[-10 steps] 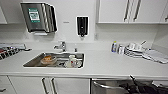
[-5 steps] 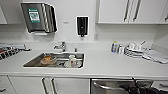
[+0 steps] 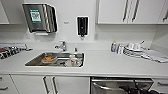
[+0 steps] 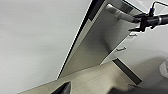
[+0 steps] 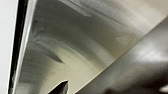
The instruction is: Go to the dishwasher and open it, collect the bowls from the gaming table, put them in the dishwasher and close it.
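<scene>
Dishwasher (image 3: 120,86) below counter (image 3: 112,66), sink (image 3: 56,60) left.

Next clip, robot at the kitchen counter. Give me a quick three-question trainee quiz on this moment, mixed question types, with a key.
1. True or false: the dishwasher sits under the counter, to the right of the sink in the head view.
2. Multiple choice: What hangs on the wall above the sink's left end? A) a clock B) a paper towel dispenser C) a shelf of mugs
3. Fill in: in the left wrist view, the right pincer is at the dishwasher's bar ____.

Key: 1 true; 2 B; 3 handle.
</scene>
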